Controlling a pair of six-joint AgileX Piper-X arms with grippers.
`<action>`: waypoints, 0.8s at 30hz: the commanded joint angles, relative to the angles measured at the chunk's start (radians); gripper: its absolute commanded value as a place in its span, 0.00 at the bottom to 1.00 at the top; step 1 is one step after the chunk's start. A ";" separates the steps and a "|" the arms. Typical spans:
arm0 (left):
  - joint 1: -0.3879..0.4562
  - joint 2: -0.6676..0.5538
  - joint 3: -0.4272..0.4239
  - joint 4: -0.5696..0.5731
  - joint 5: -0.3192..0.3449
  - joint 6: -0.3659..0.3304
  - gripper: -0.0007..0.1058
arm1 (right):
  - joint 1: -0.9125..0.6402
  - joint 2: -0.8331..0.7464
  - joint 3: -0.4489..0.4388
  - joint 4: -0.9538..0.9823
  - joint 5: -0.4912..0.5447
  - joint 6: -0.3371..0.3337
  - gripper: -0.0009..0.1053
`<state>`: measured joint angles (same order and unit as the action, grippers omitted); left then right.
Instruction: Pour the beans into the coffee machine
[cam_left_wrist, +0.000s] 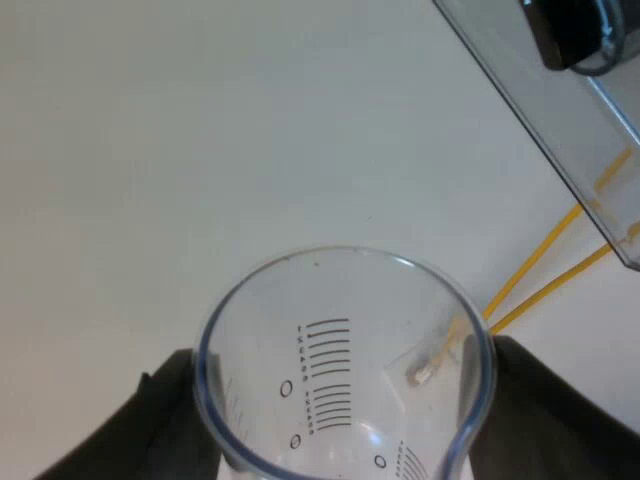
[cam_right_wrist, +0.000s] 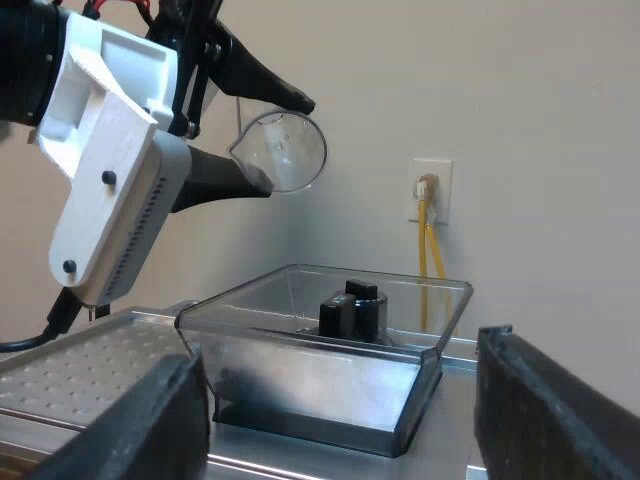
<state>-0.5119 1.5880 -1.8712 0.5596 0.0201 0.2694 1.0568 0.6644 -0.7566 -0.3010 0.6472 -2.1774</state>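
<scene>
My left gripper (cam_left_wrist: 345, 390) is shut on the clear measuring glass (cam_left_wrist: 340, 350), one black finger on each side of its rim. The glass (cam_right_wrist: 295, 155) lies tipped on its side in the air, mouth turned toward the wall, above and a little to one side of the hopper; I see no beans in it. The smoky transparent bean hopper (cam_right_wrist: 330, 370) stands open on the machine's top, a black knob (cam_right_wrist: 352, 310) inside it. One hopper wall (cam_left_wrist: 560, 110) shows beyond the glass. My right gripper (cam_right_wrist: 345, 410) is open, level with the hopper, holding nothing.
The machine's perforated metal top (cam_right_wrist: 80, 365) runs beside the hopper. On the wall behind is an outlet (cam_right_wrist: 430, 190) with yellow cables (cam_right_wrist: 435, 260) hanging down; the same cables (cam_left_wrist: 540, 270) show past the glass.
</scene>
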 joint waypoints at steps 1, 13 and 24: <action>-0.006 -0.005 -0.006 -0.021 0.007 0.022 0.26 | -0.005 -0.006 -0.011 -0.011 0.003 0.002 0.57; -0.006 -0.005 -0.006 -0.019 0.003 -0.097 0.26 | -0.005 -0.006 -0.011 -0.011 0.003 0.002 0.57; -0.006 -0.010 -0.006 -0.019 -0.316 -0.936 0.26 | -0.005 -0.006 -0.011 -0.011 0.003 0.002 0.57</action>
<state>-0.5119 1.5880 -1.8712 0.5596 -0.2380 -0.3678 1.0568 0.6644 -0.7566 -0.3010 0.6472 -2.1774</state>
